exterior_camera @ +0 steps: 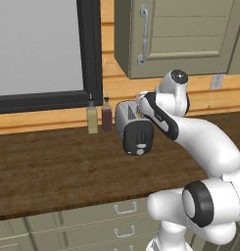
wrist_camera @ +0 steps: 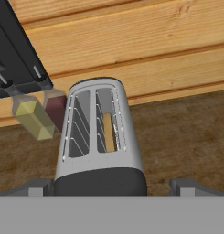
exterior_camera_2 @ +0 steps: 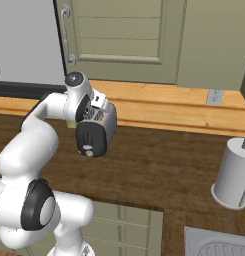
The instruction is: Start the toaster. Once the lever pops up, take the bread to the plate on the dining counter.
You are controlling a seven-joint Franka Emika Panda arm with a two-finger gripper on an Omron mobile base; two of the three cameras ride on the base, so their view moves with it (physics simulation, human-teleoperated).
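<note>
Dark wood table (exterior_camera: 53, 166) runs under everything, way below pincer. Toaster (wrist_camera: 97, 137) sits on it right under pincer, black end panel nearest. Two bottles, yellowish one (wrist_camera: 33, 118) and dark red one (wrist_camera: 55, 109), stand just past toaster's far left corner, up against wall. Pincer (wrist_camera: 111, 185) hovers over toaster's black end, fingers spread wide, pinching nothing. Bread (wrist_camera: 109, 132) down in right slot, thin tan edge peeking out.

A: Where's the toaster (exterior_camera: 134, 128)?
B: Upright on the dark wood table (exterior_camera: 53, 166), near the wall; silver body, black end panel with a round knob.
A: And the bread (wrist_camera: 109, 132)?
B: Sunk in the right slot, only its tan edge showing.
</note>
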